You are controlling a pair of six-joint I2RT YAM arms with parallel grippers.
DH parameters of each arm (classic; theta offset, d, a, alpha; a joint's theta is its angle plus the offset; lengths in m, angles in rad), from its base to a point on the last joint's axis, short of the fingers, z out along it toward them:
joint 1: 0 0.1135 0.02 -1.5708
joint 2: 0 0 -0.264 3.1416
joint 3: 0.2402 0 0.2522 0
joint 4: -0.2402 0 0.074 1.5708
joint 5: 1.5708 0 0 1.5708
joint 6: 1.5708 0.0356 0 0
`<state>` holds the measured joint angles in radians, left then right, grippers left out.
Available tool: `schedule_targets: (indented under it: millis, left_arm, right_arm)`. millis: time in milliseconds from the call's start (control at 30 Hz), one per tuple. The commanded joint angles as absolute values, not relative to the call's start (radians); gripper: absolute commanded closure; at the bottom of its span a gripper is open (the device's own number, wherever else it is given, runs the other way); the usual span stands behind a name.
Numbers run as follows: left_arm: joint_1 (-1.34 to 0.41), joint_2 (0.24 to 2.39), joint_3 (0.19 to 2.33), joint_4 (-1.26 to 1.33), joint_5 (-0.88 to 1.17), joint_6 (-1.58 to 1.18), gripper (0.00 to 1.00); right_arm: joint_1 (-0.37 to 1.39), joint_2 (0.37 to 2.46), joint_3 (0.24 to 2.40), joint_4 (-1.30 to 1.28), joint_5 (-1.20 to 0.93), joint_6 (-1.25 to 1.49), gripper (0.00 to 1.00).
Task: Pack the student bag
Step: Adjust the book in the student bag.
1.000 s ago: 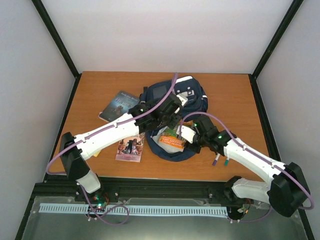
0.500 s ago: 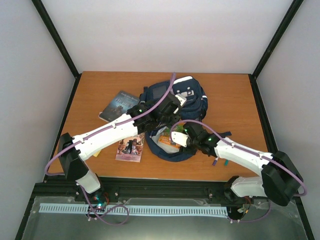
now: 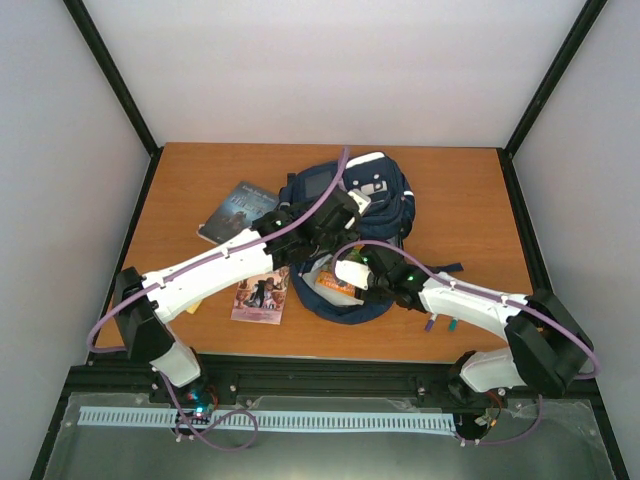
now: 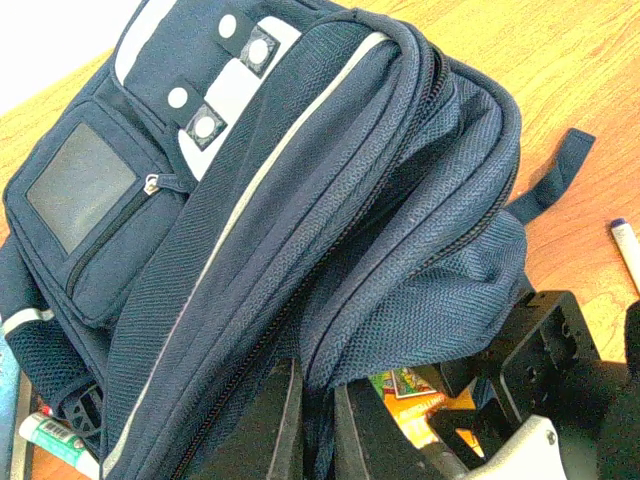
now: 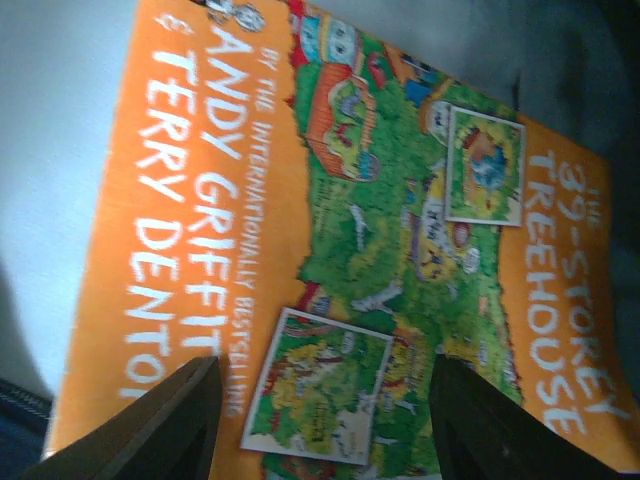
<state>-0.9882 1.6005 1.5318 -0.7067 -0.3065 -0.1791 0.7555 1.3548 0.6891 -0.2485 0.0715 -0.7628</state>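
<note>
The student bag [image 3: 390, 205] lies in the middle of the desk [image 3: 200, 180] with its mouth facing the arms. The left end effector [image 4: 318, 400] is clamped on the fabric at the bag's opening, holding it up. In the last second the right arm has reached further into that mouth, and the right end effector [image 5: 320, 420] has spread its fingers; it now stands open just above the orange book [image 5: 330, 230], which lies flat inside the bag. That looks like the gripper opening to move the book deeper into the bag, so this item isn't fully packed yet. A dark book [image 3: 237, 210] and another book [image 3: 262, 295] still wait left of the bag
</note>
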Motion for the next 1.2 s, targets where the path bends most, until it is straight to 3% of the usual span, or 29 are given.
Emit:
schedule_targets:
  millis: [0, 233, 567, 867, 1167]
  left_arm:
    - [-0.988, 1.534, 1.547, -0.647, -0.321, -0.19, 0.99]
    - [-0.988, 1.531, 1.534, -0.64, -0.311, -0.187, 0.99]
    - [-0.988, 1.526, 1.526, -0.64, -0.31, -0.184, 0.99]
    - [-0.988, 1.524, 1.52, -0.638, -0.291, -0.178, 0.99]
    - [-0.988, 1.522, 1.513, -0.637, -0.285, -0.175, 0.99]
  right_arm:
    - [0.758, 1.364, 0.701, -0.256, 0.191, -0.796, 0.42]
    - [0.763, 1.279, 0.736, -0.443, -0.064, -0.798, 0.35]
    - [0.774, 1.37, 0.715, -0.39, -0.008, -0.789, 0.3]
    - [0.763, 1.393, 0.716, -0.229, 0.276, -0.831, 0.3]
    - [0.676, 1.359, 0.738, -0.196, 0.312, -0.885, 0.33]
